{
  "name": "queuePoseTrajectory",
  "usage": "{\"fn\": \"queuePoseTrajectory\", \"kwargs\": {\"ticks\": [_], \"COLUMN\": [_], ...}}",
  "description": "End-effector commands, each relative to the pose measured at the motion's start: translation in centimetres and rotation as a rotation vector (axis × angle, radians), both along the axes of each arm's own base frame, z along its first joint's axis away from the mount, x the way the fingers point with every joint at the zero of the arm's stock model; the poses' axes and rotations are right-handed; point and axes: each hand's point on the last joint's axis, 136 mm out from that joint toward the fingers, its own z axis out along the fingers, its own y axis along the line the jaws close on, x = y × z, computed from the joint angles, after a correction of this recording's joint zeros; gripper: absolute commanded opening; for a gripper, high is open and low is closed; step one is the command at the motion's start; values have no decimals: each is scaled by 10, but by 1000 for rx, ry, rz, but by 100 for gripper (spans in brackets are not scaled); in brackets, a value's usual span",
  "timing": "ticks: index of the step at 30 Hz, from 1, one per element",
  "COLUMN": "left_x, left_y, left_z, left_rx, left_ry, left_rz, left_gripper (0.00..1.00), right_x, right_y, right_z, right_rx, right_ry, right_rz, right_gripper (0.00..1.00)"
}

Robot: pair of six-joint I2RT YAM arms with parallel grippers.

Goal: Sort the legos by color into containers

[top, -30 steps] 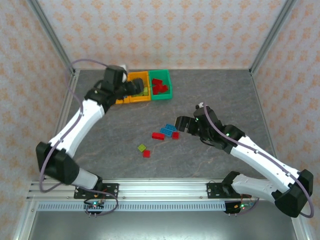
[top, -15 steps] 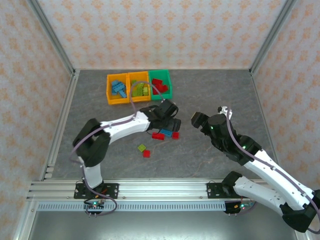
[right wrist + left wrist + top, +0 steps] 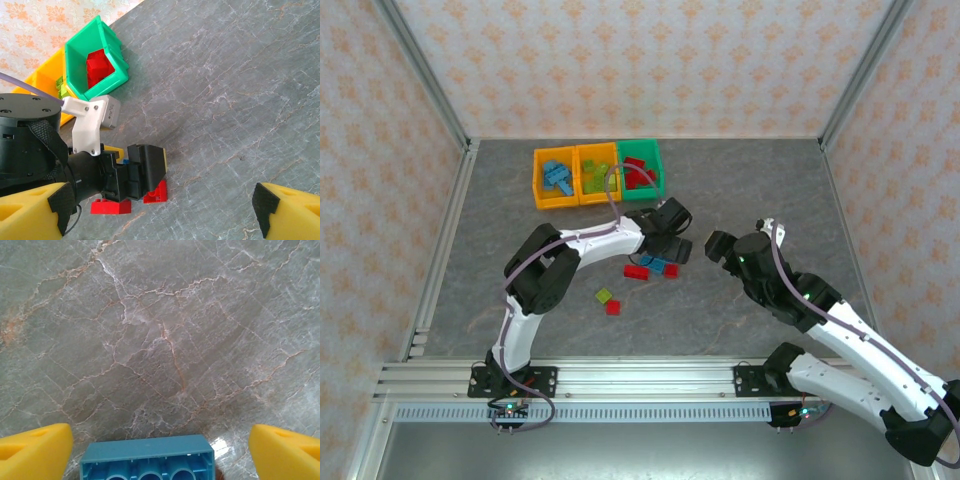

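Observation:
Three bins stand at the back: an orange-yellow bin with blue legos, an orange-yellow bin with lime green ones, and a green bin with red ones. Loose legos lie mid-table: a long red brick, two blue bricks, a small red brick, a lime green brick and a red brick. My left gripper is open, low over one blue brick, which lies upside down between its fingers. My right gripper hangs open and holds nothing, just right of the cluster.
The left gripper's black body covers most of the blue bricks in the right wrist view. Metal frame posts and patterned walls enclose the grey marbled table. Bare surface spreads to the right and front.
The left arm swung from the bins down to the loose bricks and now straddles a blue one. The right gripper drew back to the right of the cluster.

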Motion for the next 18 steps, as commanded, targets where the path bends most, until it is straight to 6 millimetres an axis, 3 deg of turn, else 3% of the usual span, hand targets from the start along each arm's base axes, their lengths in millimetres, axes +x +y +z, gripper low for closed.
{"fn": "queuePoseTrajectory", "kwargs": {"ticks": [1,6,14,18], "left_x": [-6,-10,-8,-5], "left_y": [17,18,23,21], "left_z": [-18,-29,-27,-4], "left_rx": [69,79,108,67], "left_ry": [35,62,56,10], "left_rz": [-3,-1,2,-2], "left_gripper": [86,71,68,61], "right_x": [-1,-2,-3,-3], "right_y": [-8,-8,-3,2], "right_z": [-2,-4,-4,-4], "right_rx": [-19,-20,-9,-2], "right_ry": [-7,3,7,8], "right_rz": [-26,-24,-1,29], "right_gripper": [94,94,94,94]}}
